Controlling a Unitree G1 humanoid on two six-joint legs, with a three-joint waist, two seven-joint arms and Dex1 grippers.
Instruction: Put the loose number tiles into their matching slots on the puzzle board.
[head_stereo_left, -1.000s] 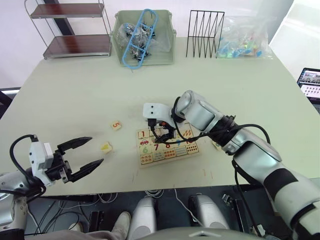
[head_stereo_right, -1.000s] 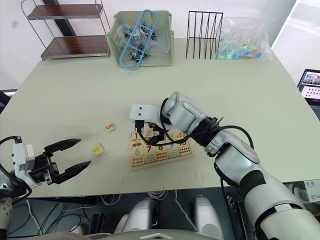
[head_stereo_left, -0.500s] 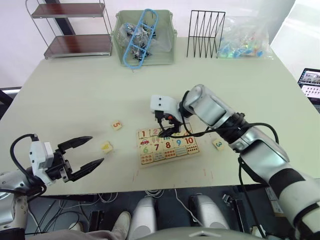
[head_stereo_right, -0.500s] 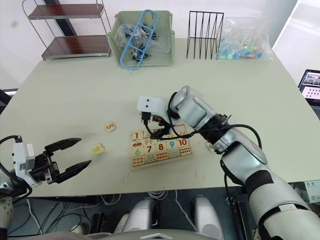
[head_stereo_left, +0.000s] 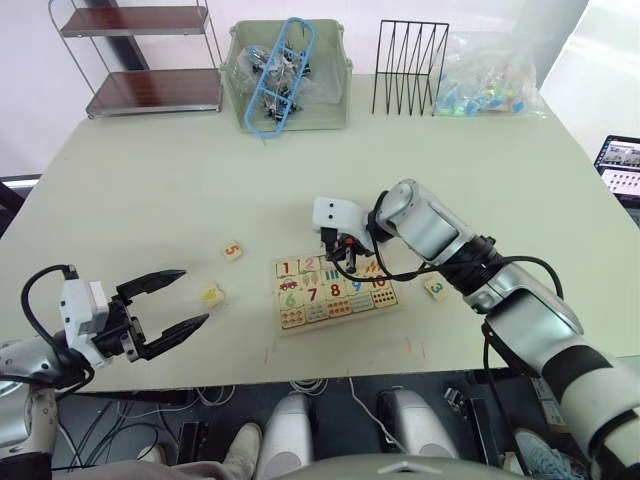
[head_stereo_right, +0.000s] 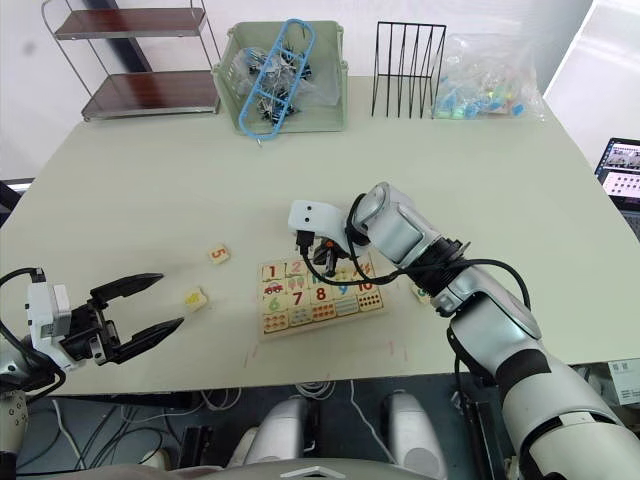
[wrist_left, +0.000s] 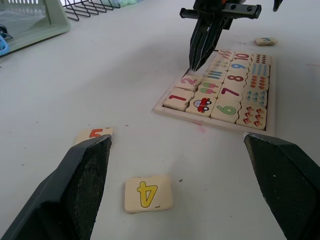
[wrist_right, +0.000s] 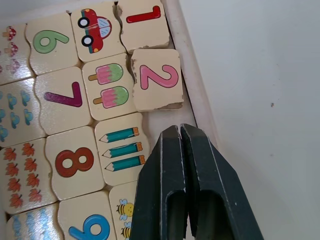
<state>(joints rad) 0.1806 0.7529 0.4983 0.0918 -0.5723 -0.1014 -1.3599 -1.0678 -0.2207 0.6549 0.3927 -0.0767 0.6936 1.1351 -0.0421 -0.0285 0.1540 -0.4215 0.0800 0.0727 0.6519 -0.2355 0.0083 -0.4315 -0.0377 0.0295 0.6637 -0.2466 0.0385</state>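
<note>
Puzzle board (head_stereo_left: 336, 292) lies at centre frame on the worktop (head_stereo_left: 180, 190). Tiles 1 (wrist_right: 144, 26) and 2 (wrist_right: 156, 78) sit in its top-row slots — the 2 slightly askew. Right gripper (wrist_right: 183, 134) hovers over the board's top edge beside the 2, fingers together, holding nothing. Loose tiles: 5 (head_stereo_left: 232, 251) and 4 (head_stereo_left: 212, 295) left of the board, 3 (head_stereo_left: 436, 289) to its right. Left gripper (head_stereo_left: 172, 305) at lower left, fingers apart.
</note>
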